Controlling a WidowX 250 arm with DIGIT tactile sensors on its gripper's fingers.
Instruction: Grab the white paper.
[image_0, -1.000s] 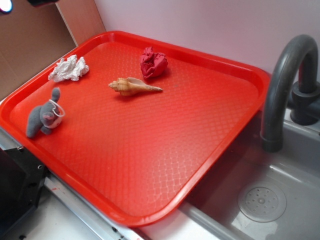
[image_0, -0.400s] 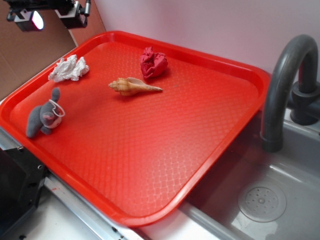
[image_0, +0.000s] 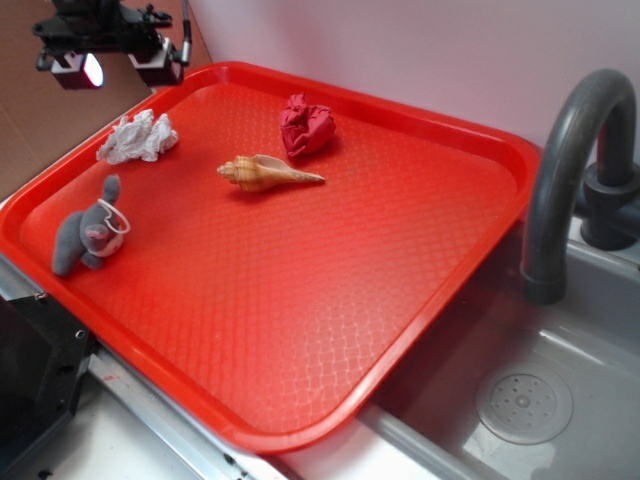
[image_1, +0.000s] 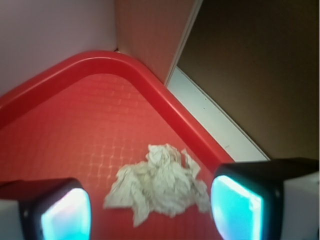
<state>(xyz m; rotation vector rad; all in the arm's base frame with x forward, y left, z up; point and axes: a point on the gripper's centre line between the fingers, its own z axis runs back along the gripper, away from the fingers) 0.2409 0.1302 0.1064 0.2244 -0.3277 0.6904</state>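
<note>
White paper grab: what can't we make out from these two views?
- Gripper, wrist view: fingertips cut off by the bottom edge, and its height above the white paper is unreadable.
- Gripper, exterior view: only its underside shows at the top edge, with the arm out of frame.
- Bunny, exterior view: face too small to read.

My gripper sits in the upper left of the exterior frame as a black, blocky assembly with a thin dark cable trailing at its right side. In the wrist view I see two fingers in the bottom corners, each a black housing around a glossy pad glowing pale cyan-white. The right finger carries a grey-white block on its outer side.
</note>
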